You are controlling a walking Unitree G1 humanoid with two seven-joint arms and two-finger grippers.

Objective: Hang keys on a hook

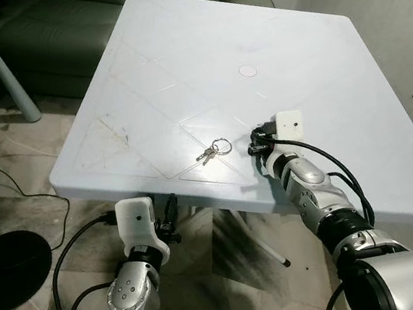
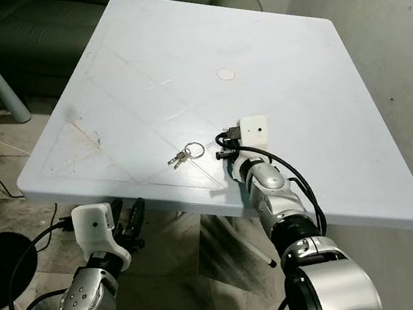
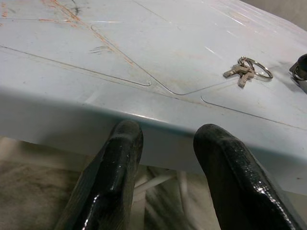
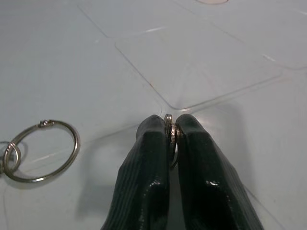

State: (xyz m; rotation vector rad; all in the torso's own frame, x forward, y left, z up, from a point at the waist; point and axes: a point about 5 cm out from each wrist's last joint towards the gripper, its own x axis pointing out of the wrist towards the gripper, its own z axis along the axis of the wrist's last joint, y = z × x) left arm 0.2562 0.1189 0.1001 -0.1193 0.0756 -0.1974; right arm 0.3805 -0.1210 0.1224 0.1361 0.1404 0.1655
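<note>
Keys (image 1: pixel 209 153): flat on white table (image 1: pixel 175 57), near its front edge; large ring (image 4: pixel 42 151) beside them, lying free.
Right gripper (image 1: pixel 254 144): on table just right of keys; fingers (image 4: pixel 146 158) pressed together on a small metal ring or disc seen edge-on, identity unclear; not on the key ring.
Left gripper (image 3: pixel 168 139): below table's front edge, left of keys; fingers apart, holding nothing.
Step, judged: pickup of keys not yet secured.
Advice: open, shift left toward keys, pinch large ring across its wire, lift straight.
Hook: none found near table.
Containers: none on table.
</note>
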